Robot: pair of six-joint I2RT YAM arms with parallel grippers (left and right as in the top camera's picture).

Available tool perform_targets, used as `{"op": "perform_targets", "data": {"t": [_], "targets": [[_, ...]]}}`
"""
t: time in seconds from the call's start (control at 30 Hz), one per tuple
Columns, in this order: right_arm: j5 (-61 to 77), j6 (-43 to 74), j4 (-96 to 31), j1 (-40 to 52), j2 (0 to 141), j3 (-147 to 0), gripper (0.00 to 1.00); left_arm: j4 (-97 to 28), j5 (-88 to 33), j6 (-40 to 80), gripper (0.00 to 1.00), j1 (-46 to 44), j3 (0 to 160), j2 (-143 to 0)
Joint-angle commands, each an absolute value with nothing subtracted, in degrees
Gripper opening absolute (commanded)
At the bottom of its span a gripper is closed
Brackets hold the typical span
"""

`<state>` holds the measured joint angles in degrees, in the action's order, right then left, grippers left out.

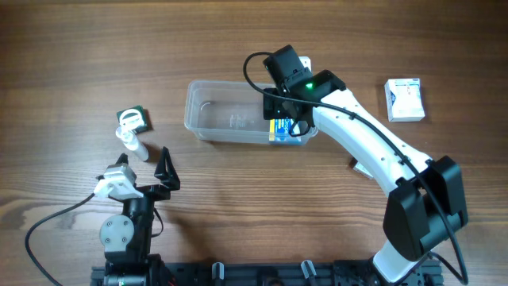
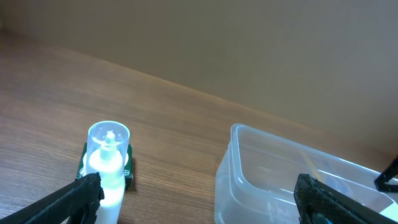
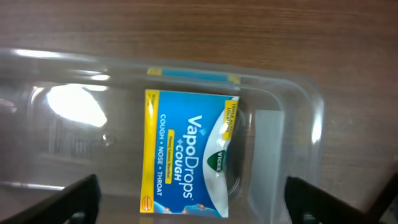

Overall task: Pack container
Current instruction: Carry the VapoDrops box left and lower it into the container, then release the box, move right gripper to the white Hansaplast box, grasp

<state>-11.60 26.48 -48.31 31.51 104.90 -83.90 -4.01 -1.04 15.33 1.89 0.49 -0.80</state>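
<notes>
The clear plastic container (image 1: 226, 115) sits at the table's middle; it also shows in the left wrist view (image 2: 280, 180) and the right wrist view (image 3: 292, 93). A blue and yellow VapoDrops bag (image 3: 186, 152) lies inside at its right end (image 1: 282, 129). My right gripper (image 3: 189, 199) is open and empty above the bag, over the container (image 1: 287, 102). My left gripper (image 2: 199, 202) is open and empty near the table's front left (image 1: 147, 171). A white bottle with a clear cap (image 2: 107, 165) stands just ahead of its left finger.
A small green box (image 1: 133, 119) lies by the white bottle (image 1: 128, 139). A white and blue box (image 1: 404, 99) lies at the back right. A small pale object (image 1: 361, 168) shows beside the right arm.
</notes>
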Motion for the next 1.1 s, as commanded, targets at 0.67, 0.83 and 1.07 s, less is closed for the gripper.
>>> {"op": "perform_targets", "data": {"t": [0.67, 0.83, 1.07], "targets": [[-13.04, 9.13, -52.51, 6.17, 90.91, -88.82, 1.0, -4.36, -1.91, 15.42, 1.0, 2.11, 0.32, -0.43], [-12.84, -3.11, -49.89, -0.36, 93.8, -88.79, 1.0, -4.36, -1.91, 15.42, 1.0, 2.11, 0.32, -0.43], [-12.82, -9.04, -50.28, -4.97, 99.88, -88.75, 1.0, -4.36, -1.91, 15.42, 1.0, 2.11, 0.32, -0.43]]}}
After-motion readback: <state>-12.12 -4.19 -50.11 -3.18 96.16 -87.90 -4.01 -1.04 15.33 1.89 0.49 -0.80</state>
